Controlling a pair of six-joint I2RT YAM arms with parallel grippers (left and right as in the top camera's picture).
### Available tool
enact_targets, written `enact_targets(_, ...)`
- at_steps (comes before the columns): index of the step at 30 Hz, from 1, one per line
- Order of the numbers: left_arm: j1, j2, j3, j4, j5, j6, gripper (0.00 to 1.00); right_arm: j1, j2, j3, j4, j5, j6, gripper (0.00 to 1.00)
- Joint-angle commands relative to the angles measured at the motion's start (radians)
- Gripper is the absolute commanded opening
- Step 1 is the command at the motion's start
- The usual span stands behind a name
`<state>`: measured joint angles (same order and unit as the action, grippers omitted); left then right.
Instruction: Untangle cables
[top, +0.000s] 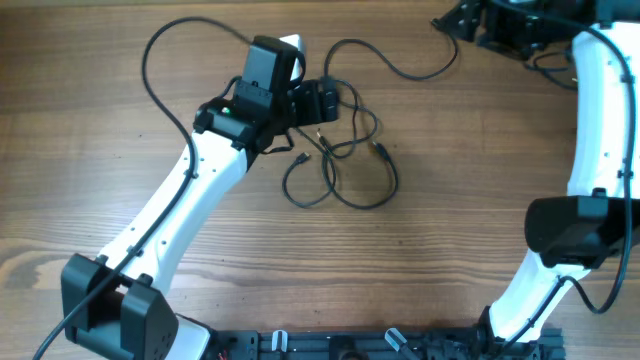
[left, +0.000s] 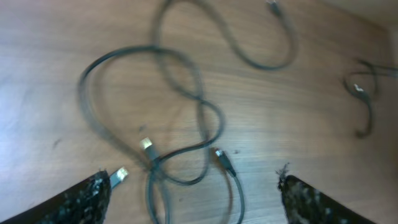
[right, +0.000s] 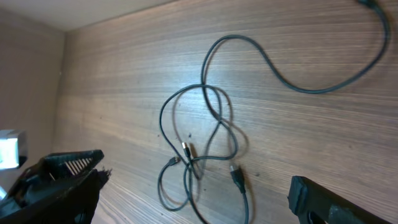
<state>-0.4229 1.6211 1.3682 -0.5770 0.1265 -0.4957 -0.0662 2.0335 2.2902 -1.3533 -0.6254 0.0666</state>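
The cables (top: 333, 150) are thin black cords lying in loose overlapping loops on the wooden table at centre. One long strand (top: 420, 72) runs off toward the upper right. My left gripper (top: 325, 100) hovers just behind the tangle, open and empty. In the left wrist view the loops (left: 202, 106) lie between its fingers (left: 193, 183), with a gold plug (left: 146, 144), a silver plug (left: 120, 175) and a black plug (left: 222, 158). My right gripper (top: 455, 20) is at the far upper right, open and empty (right: 199, 183). It looks down on the loops (right: 205, 87) from a distance.
A thick black arm wire (top: 150, 60) arcs at the upper left. A small white part of the left gripper sits behind its wrist. The right arm (top: 590, 120) stands along the right side. Another dark wire (left: 368, 109) lies at the left wrist view's right edge.
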Motion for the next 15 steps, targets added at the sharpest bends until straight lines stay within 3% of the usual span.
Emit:
enact_targets(1,0.115,-0.021,0.015,-0.129,-0.167,-0.248,0.99,0.087,0.005,-0.014,0.001,0.031,0.017,0.99)
enact_targets(6,0.398,-0.02,0.013,-0.284,-0.187,-0.253,1.0,0.295,0.007,-0.179,0.171,0.058,0.084,0.98)
enact_targets(8,0.498,-0.02,0.012,-0.36,-0.172,-0.253,1.0,0.369,0.007,-0.246,0.283,0.159,0.064,0.95)
enact_targets(11,0.548,-0.02,0.011,-0.422,-0.172,-0.241,1.0,0.427,0.057,-0.325,0.391,0.107,-0.075,0.88)
enact_targets(15,0.545,-0.02,0.01,-0.427,-0.169,-0.242,1.0,0.477,0.219,-0.325,0.46,-0.018,-0.148,0.84)
